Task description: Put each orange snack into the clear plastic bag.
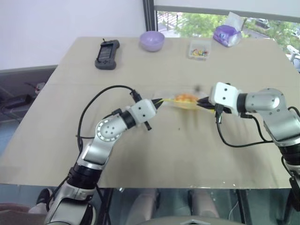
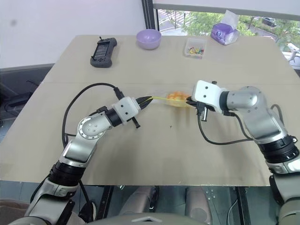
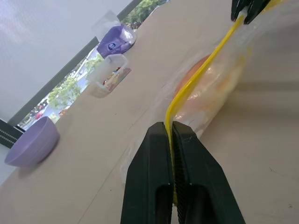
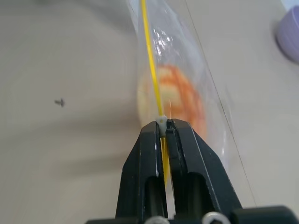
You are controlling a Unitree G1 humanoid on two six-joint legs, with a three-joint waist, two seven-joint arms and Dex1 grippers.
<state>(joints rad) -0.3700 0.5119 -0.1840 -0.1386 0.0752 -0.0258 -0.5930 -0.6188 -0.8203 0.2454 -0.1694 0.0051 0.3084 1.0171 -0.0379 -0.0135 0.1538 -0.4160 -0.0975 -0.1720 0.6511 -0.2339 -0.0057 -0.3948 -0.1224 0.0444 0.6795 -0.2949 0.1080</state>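
Orange snack [image 1: 184, 99] seen inside clear plastic bag [image 1: 180, 101], bag stretched between both grippers above table [image 1: 140, 154]. Left gripper [image 3: 170, 135] clamped shut on yellow zip strip [image 3: 196, 77] at one end; right gripper [image 4: 163, 128] pinched shut on strip's slider end. Step judged: sealing (snack already bagged). Next move likely needs zip drawn closed, bag kept taut. Bag thin, crinkly, transparent; snack domed, grid-topped.

Right gripper [image 4: 164, 128] pinches clear plastic bag [image 4: 187, 60] holding orange snack [image 4: 180, 105]
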